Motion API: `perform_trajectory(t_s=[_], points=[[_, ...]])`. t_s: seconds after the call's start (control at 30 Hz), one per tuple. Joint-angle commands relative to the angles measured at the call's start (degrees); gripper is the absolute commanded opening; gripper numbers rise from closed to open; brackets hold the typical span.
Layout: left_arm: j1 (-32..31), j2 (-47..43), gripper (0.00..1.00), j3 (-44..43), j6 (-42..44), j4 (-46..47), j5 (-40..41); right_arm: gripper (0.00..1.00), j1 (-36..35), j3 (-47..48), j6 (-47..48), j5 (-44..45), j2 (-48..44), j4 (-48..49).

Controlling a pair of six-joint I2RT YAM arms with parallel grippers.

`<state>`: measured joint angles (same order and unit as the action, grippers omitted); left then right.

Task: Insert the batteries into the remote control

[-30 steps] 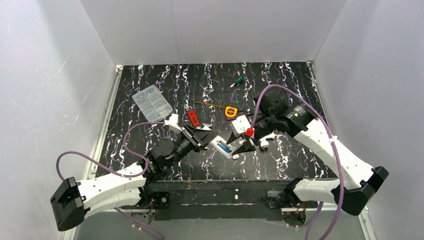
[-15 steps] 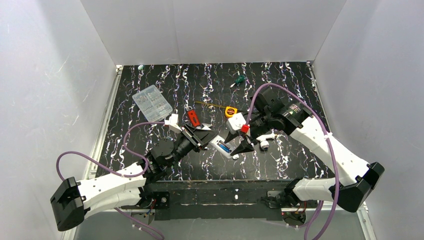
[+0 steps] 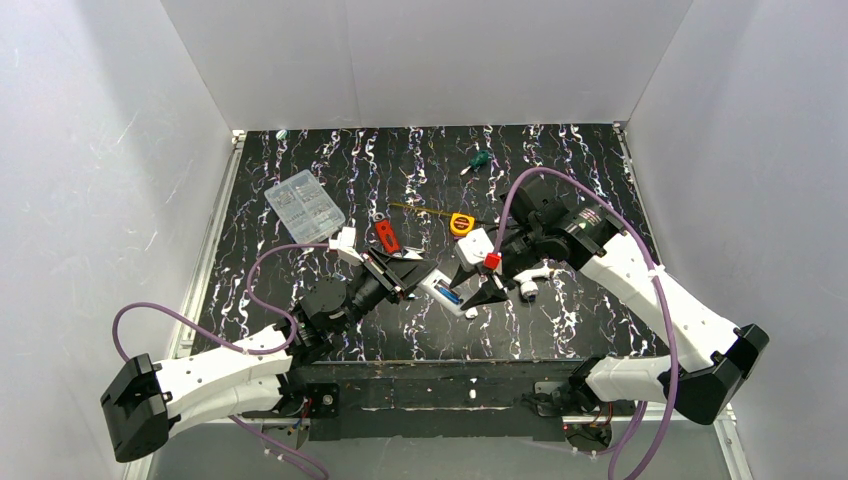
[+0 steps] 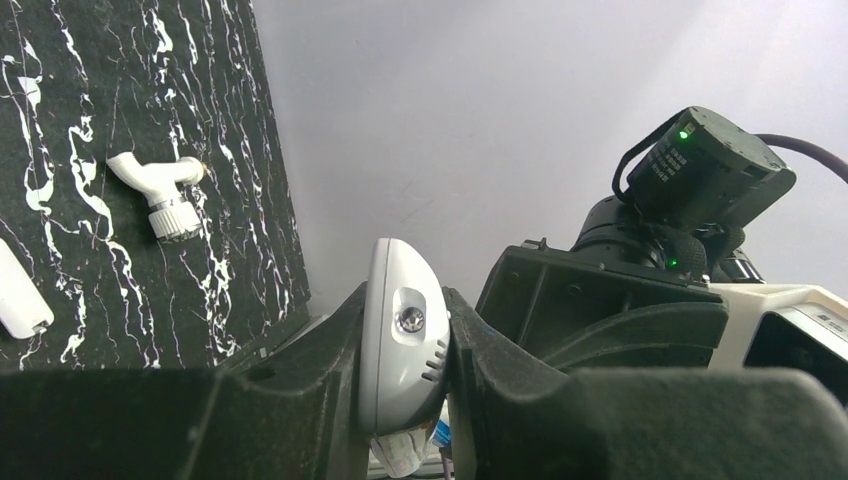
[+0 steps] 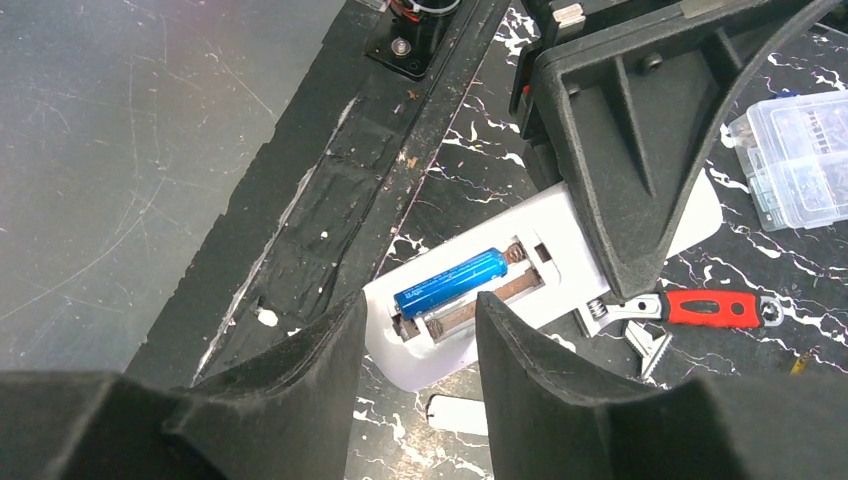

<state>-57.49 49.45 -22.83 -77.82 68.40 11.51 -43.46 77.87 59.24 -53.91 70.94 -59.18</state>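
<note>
The white remote control [image 3: 443, 292] is held off the table with its battery bay facing up. My left gripper [image 4: 404, 345] is shut on its end, which shows a small lens between the pads; the gripper also shows in the top view [image 3: 415, 275]. In the right wrist view the bay [image 5: 470, 295] holds one blue battery [image 5: 450, 283] in the far slot, and the near slot [image 5: 487, 303] is bare. My right gripper [image 5: 415, 385] is open and empty, hovering just above the remote's end; it shows in the top view [image 3: 488, 293]. No other battery is in view.
A small white flat piece [image 5: 455, 413] lies on the table under the remote. A red-handled wrench [image 5: 715, 308], a clear parts box [image 3: 304, 205], a yellow tape measure [image 3: 461, 224], a green screwdriver [image 3: 478, 160] and a white pipe fitting [image 4: 160, 190] lie around.
My right gripper has shifted a little left, closer over the remote, then held still. The left arm and the remote have not moved.
</note>
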Motion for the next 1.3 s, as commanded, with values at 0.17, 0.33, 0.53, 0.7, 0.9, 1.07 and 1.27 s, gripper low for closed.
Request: perform_trajectory(t_s=[0.17, 0.33, 0.53, 0.7, 0.9, 1.07, 1.27], points=[[-0.17, -0.54, 0.0, -1.14, -0.05, 5.7, 0.36, 0.48, 0.29, 1.47, 2.19, -1.19, 0.07, -1.54], [-0.16, -0.6, 0.0, -1.18, -0.05, 5.43, 0.4, 0.43, 0.31, 2.08, 2.7, -1.41, 0.64, -2.12], [-0.16, -0.52, 0.0, -1.25, -0.05, 5.61, 0.36, 0.4, 0.31, 2.38, 3.03, -1.8, 0.96, -2.48], [-0.16, -0.47, 0.0, -1.25, -0.13, 5.65, 0.37, 0.38, 0.31, 2.47, 3.08, -1.81, 1.2, -2.5], [-0.21, -0.3, 0.0, -1.34, -0.14, 5.72, 0.36, 0.35, 0.31, 2.86, 3.1, -2.07, 1.74, -2.48], [-0.17, -0.07, 0.0, -1.43, -0.23, 5.93, 0.36, 0.34, 0.31, 3.68, 3.08, -2.58, 2.67, -2.84], [-0.16, 0.72, 0.0, -1.64, -0.36, 6.6, 0.28, 0.31, 0.31, 3.97, 3.08, -2.86, 3.27, -3.01]])
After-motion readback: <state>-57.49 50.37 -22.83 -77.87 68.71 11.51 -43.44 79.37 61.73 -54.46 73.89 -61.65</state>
